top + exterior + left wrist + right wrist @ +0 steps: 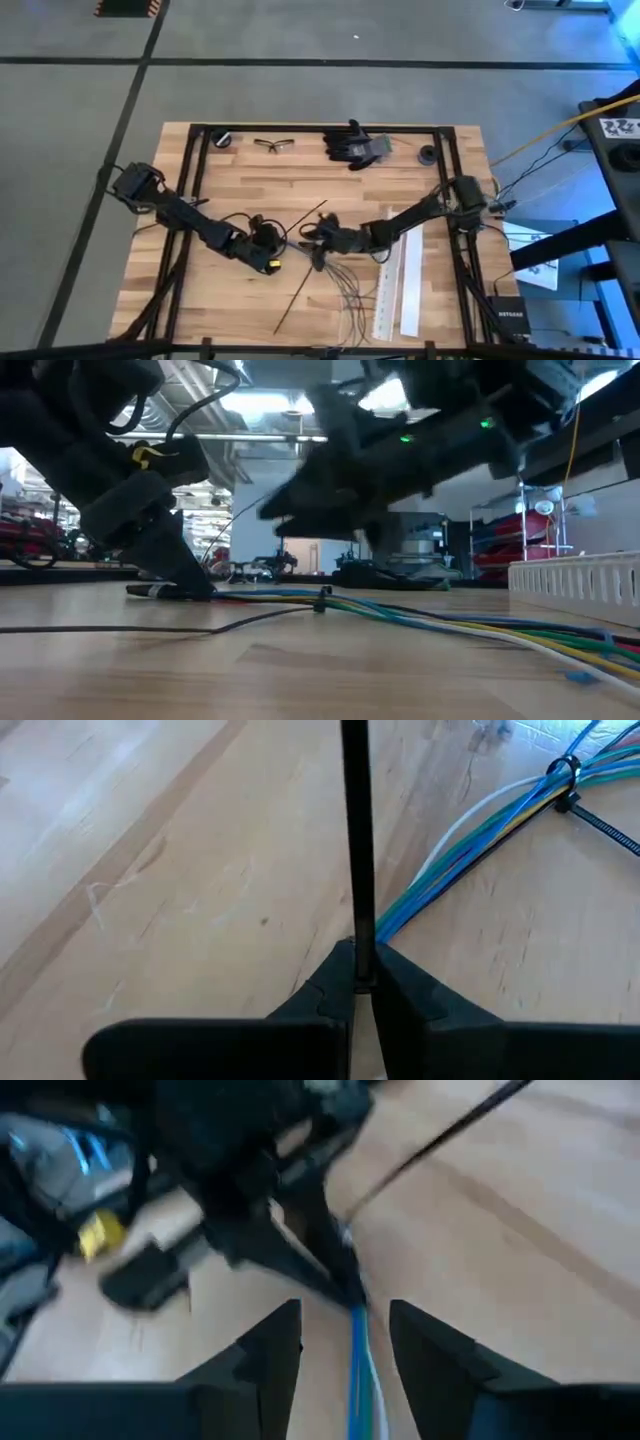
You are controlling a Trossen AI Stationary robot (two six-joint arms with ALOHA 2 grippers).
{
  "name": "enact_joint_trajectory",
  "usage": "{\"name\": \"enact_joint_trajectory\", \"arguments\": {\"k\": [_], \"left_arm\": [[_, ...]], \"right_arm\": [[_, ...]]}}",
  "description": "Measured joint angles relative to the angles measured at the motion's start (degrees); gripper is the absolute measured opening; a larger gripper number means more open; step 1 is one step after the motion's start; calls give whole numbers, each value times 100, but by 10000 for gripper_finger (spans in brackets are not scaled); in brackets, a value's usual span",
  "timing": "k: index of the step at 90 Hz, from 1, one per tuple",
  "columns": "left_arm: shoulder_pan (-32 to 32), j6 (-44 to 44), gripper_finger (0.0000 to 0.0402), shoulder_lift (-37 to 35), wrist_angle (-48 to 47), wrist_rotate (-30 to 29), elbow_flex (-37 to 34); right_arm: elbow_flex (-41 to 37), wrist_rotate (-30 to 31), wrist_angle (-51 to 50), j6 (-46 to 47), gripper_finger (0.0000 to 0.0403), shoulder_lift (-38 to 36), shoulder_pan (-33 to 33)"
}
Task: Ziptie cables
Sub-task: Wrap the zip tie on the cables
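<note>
The cables (345, 280) lie on the wooden table as a bundle of blue, green, yellow and white wires (480, 830), fanning out toward the near edge. A small black ziptie (565, 770) rings the bundle. A long thin black strap (300, 265) lies slanted across the table's middle. My left gripper (283, 248) is down at the table, shut on another black strap, right at the bundle's end. My right gripper (318, 240) hovers open above the bundle, facing the left gripper, with a blue cable (358, 1370) showing below the gap between its fingers. My left gripper pinches this other black strap (358, 935) between its two fingertips; the strap runs straight on from the tips, along the fingers. The fingertips (190, 582) slant down onto the table. The cables' ends reach the tips; whether they are pinched too, I cannot tell.
Black gloves (355, 145), safety glasses (272, 144) and two small black round parts (428, 155) lie along the far edge. Two flat white strips, one perforated and one plain, lie to the right of the cables. A black frame (200, 180) borders the table.
</note>
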Motion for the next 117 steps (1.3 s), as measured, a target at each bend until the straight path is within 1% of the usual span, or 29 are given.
{"name": "enact_joint_trajectory", "arguments": {"k": [15, 26, 33, 39, 45, 48, 51, 57, 62, 69, 73, 83, 91, 103, 117], "left_arm": [[0, -28, 8, 0, 14, 7, -1], [0, -1, 8, 2, 27, -11, 1], [0, 1, 8, 0, 35, -12, 1], [0, 3, 8, 2, 41, -12, 1], [-11, 3, 8, 0, 35, -20, 1], [-11, 2, 8, 0, 30, -15, 1], [-9, 1, 8, 0, 30, -23, 1], [-11, 3, 8, 0, 31, -27, 1], [-11, 3, 8, 0, 32, -38, 1], [-11, 1, 8, 0, 28, -40, 1], [-11, 1, 8, 0, 28, -42, 1], [-52, -25, 8, 0, 30, -98, 3], [-119, -255, 8, -7, 24, -158, 12], [-196, -577, 8, 235, -54, -249, 28], [-201, -891, 8, 439, -42, -251, 31]], "right_arm": [[607, 27, -56, -66, 142, 543, -80], [976, 83, -2, -120, 142, 738, -102], [1148, 118, -229, -154, 139, 834, -108], [1300, 192, -691, -404, 116, 839, -138], [1437, 369, -1144, -667, 63, 839, -139], [1473, 409, -1166, -769, 34, 841, -141], [1502, 394, -1071, -900, 18, 845, -140], [1559, 335, -739, -1138, 13, 845, -152], [1590, 431, -740, -1471, 6, 823, -161], [1605, 905, -1195, -2086, 2, 784, -169], [1631, 1063, -1548, -2350, 1, 766, -175], [1652, 1275, -2211, -2794, 0, 490, -189], [1652, 1455, -2644, -3034, 0, 156, -243], [1635, 1643, -3208, -3433, 0, -433, -389], [1420, 1804, -3759, -3568, 0, -1063, -565]]}}
